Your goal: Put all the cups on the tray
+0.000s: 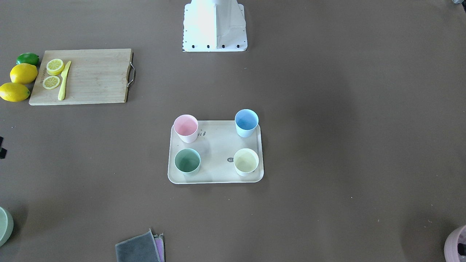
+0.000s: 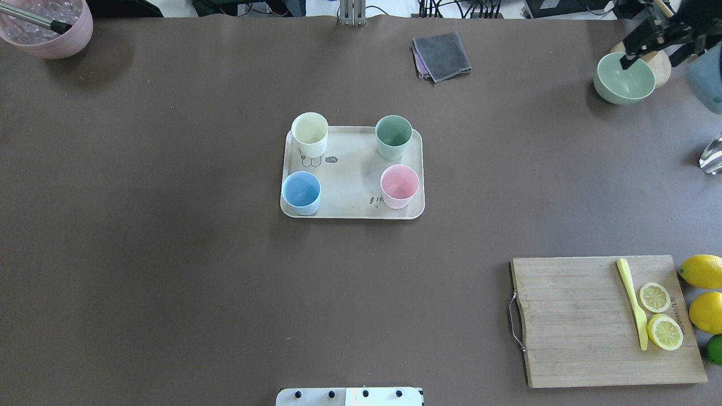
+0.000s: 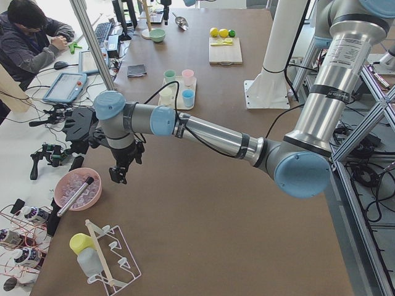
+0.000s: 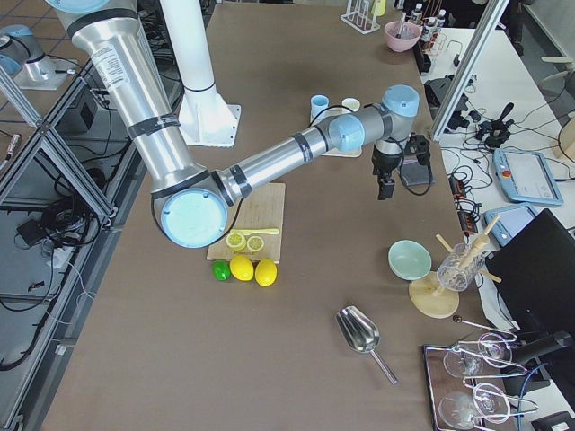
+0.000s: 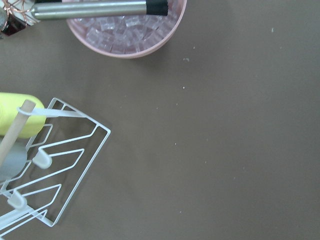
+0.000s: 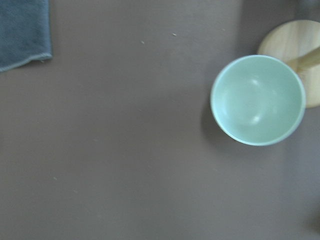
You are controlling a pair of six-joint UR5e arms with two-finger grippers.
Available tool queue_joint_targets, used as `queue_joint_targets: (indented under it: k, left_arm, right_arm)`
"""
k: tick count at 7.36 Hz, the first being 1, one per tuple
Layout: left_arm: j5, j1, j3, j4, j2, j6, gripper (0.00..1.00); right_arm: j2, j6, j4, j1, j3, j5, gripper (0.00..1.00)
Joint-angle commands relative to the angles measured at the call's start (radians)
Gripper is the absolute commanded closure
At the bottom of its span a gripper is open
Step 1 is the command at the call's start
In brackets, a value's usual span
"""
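I see the small matte pink cup (image 2: 400,186), pale yellow cup (image 2: 309,134), light blue cup (image 2: 301,193) and sage green cup (image 2: 393,137) standing upright, one in each corner of the flat beige tray (image 2: 350,180). The tray is in the middle of the brown counter (image 2: 169,254), with wide bare surface around it. The left claw (image 3: 117,176) hangs near the pink bowl of ice (image 3: 77,188) and the right claw (image 4: 384,184) near the pale green bowl (image 4: 410,259). Their fingers are wide apart.

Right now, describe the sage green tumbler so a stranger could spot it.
Find the flat beige rounded-rectangle tray mid-table, a tumbler at each corner. The sage green tumbler stands at the far corner on the robot's right, the only green one of the four.
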Motion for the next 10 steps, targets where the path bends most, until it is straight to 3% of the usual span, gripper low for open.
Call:
queue_joint_targets:
  k: [1, 3, 5, 8, 10]
  left_arm:
    - [-0.062, -0.010, -0.082, -0.092, 0.189, -0.011, 0.02]
    - [-0.060, -0.008, -0.099, -0.240, 0.309, -0.161, 0.02]
    - [-0.062, -0.008, -0.096, -0.349, 0.403, -0.163, 0.02]
    - [-0.051, 0.024, -0.099, -0.340, 0.374, -0.238, 0.02]
    - [-0.016, 0.036, -0.093, -0.339, 0.359, -0.234, 0.02]
  right_arm:
    - [-0.208, -0.222, -0.044, 0.125, 0.015, 0.011, 0.00]
    - [-0.331, -0.242, -0.038, 0.139, 0.015, 0.003, 0.00]
    - [-0.367, -0.242, -0.038, 0.148, 0.026, 0.008, 0.00]
    - [-0.389, -0.244, -0.090, 0.168, 0.113, -0.006, 0.00]
    - [-0.392, -0.245, -0.145, 0.162, 0.156, -0.106, 0.00]
